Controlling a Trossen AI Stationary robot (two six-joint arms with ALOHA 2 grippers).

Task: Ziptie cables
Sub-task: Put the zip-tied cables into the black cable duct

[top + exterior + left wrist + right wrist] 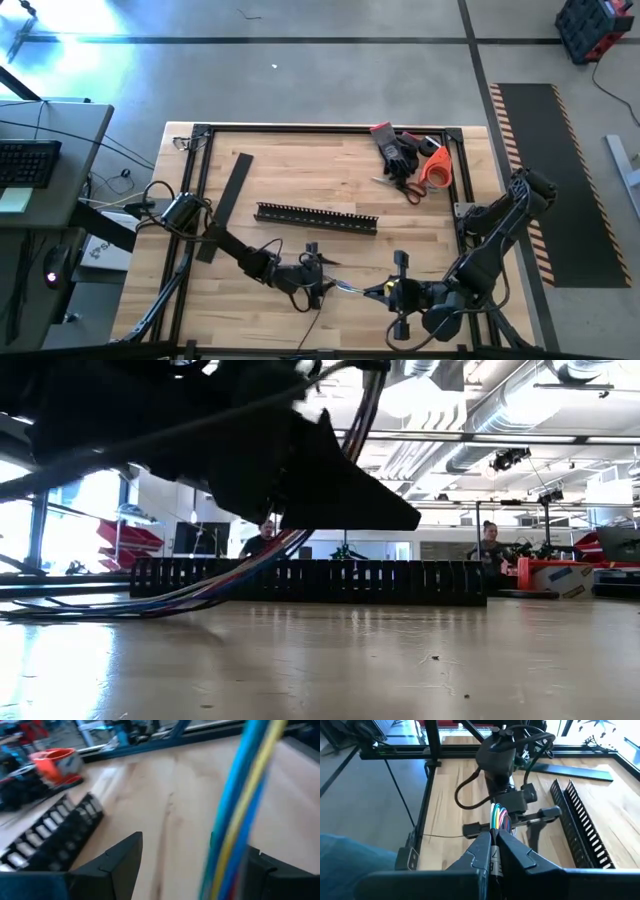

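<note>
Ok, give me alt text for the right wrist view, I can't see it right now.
The right tool is shut on a bundle of coloured cables running to the left tool facing it, above a wooden table. A black slotted duct lies to one side, a flat black strip beyond it.

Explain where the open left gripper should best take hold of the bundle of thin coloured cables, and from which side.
Probably the free stretch of the bundle of thin coloured cables just beyond the right gripper, which is shut on it. The left gripper faces it, fingers open on either side of the strands, so closing across them from the opposite end suits.
</note>
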